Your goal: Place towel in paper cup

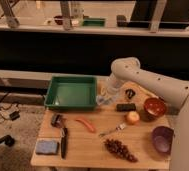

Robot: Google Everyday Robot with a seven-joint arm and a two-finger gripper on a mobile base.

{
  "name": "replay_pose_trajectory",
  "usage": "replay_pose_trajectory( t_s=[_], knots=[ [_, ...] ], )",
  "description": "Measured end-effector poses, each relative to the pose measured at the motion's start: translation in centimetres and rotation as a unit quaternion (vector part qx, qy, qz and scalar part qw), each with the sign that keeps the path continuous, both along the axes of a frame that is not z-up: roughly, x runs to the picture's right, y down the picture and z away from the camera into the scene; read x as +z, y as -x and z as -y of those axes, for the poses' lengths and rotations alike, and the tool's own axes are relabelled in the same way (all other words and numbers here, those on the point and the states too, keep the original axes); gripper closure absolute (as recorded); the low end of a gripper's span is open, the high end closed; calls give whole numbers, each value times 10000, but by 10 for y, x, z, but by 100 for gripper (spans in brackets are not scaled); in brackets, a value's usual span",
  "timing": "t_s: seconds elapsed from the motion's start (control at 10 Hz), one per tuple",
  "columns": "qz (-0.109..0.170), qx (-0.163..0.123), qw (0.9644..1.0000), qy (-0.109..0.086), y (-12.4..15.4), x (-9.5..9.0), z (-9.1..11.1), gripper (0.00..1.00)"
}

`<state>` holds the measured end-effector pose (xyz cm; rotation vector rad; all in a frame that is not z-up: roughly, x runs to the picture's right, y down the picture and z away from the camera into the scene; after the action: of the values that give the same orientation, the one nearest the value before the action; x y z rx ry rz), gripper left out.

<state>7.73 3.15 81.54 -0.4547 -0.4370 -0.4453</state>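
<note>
My gripper (104, 98) hangs at the end of the white arm (133, 72), low over the table beside the right edge of the green tray (72, 93). A pale grey-blue patch shows at the gripper, and I cannot tell what it is. I see no towel laid out anywhere on the table; it is hidden or out of view. I cannot make out the paper cup either; the arm and gripper cover the spot next to the tray.
On the wooden table (88, 147): an orange carrot-like piece (85, 124), fork (113, 131), orange fruit (132, 117), red bowl (154, 107), purple bowl (163, 139), grapes (120, 149), blue sponge (47, 146), black-handled tool (63, 142), small black block (125, 106).
</note>
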Motion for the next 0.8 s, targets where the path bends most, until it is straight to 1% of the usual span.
replay_pose_trajectory(
  t_s=[0.1,0.3,0.5,0.6,0.7,0.8],
  knots=[
    [-20,97,9999,-37,-5,4,8,100],
    [-22,314,9995,-75,-16,19,28,100],
    [30,553,9985,-50,-27,40,48,100],
    [55,680,9977,-32,-36,49,55,100],
    [69,781,9969,-45,-42,55,61,100],
    [73,816,9966,-27,-46,58,62,100]
  ],
)
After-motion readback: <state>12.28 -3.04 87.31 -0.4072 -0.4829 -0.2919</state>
